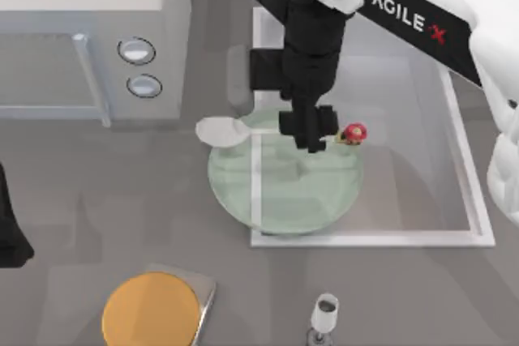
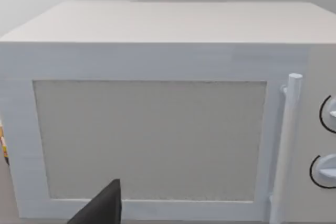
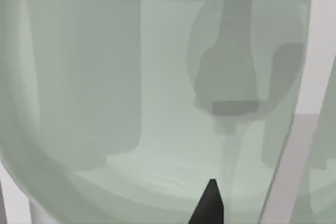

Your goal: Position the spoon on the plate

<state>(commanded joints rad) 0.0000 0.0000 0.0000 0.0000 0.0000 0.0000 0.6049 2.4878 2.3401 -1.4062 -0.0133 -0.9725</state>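
The white spoon (image 1: 219,130) hangs level over the far edge of the pale green plate (image 1: 284,200). Its oval bowl pokes past the plate's left rim and its red mushroom knob (image 1: 353,133) sticks out on the right. My right gripper (image 1: 310,137) reaches down from the upper right and is shut on the middle of the handle, hiding that part. Their shadow falls on the plate below. In the right wrist view the green plate (image 3: 105,103) lies close underneath, with one dark fingertip (image 3: 210,203) at the edge. My left arm (image 1: 8,228) is parked at the table's left edge.
A white microwave (image 1: 89,30) stands at the back left and faces the left wrist camera (image 2: 157,129). A white-framed clear mat (image 1: 373,238) lies over the plate's right half. An orange disc (image 1: 152,311) on a grey board and a small stemmed glass (image 1: 325,313) sit near the front edge.
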